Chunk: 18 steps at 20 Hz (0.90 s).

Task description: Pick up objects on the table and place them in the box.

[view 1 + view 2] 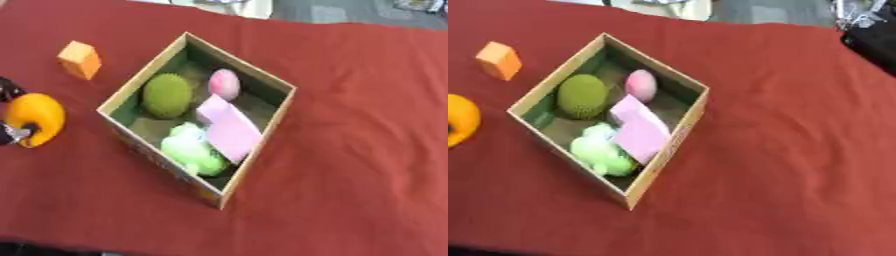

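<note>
At bench's left edge, the left hand clasped a rounded yellow-orange object; carrying it over could clip the open cardboard box's near wall.

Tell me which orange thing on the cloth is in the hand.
The rounded yellow-orange object at the left edge; the left hand grips it. The orange block sits alone, farther back.

The left hand shows, at the left edge of the left eye view: dark fingers above and a grey-and-black part below, curled round a yellow-orange rounded object. Most of the hand lies beyond the edge. The right eye view shows only part of the right hand, at the upper right edge.
</note>
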Motion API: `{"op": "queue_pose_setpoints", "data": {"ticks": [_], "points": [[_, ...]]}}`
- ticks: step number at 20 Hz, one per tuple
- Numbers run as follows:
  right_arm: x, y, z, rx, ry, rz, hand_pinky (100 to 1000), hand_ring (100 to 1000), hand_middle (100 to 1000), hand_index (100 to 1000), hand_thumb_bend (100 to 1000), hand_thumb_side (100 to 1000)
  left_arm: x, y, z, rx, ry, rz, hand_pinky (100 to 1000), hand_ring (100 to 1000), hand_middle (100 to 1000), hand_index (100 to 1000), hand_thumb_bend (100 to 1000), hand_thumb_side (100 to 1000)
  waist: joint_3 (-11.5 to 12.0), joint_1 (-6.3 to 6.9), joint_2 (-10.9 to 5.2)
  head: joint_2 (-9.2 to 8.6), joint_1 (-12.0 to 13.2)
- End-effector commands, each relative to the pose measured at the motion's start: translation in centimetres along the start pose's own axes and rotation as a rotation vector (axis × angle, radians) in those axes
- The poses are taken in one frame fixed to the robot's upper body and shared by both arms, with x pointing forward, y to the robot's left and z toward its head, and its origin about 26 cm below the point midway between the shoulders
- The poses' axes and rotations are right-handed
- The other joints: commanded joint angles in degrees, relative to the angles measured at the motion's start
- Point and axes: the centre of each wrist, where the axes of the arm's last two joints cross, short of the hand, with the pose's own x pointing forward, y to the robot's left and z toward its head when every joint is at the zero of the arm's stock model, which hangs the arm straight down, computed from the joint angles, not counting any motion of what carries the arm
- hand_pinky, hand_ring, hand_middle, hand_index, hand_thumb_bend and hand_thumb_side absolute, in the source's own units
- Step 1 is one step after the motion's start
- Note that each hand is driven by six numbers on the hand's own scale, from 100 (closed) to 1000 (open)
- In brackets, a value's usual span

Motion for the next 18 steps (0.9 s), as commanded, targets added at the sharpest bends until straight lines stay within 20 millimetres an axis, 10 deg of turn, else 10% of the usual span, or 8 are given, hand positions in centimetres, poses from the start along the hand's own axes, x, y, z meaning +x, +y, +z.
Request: {"op": "queue_pose_setpoints", "data": {"ticks": [1, 18], "points": [[0.4, -0.7, -0.3, -0.013, -0.019, 0.007, 817, 776, 674, 808, 100, 530, -0.1, 1.5, 1.0, 0.062, 0.007, -0.028, 716, 656, 611, 694, 100, 214, -0.05, 0.93, -1.09, 0.07, -0.49], [0.4, -0.8, -0.2, -0.014, -0.016, -0.002, 818, 776, 666, 806, 100, 544, 9.7, 10.8, 9.9, 0.523, -0.274, -0.124, 664, 620, 599, 650, 100, 216, 0.55, 0.99, -1.34, 0.28, -3.33]]}}
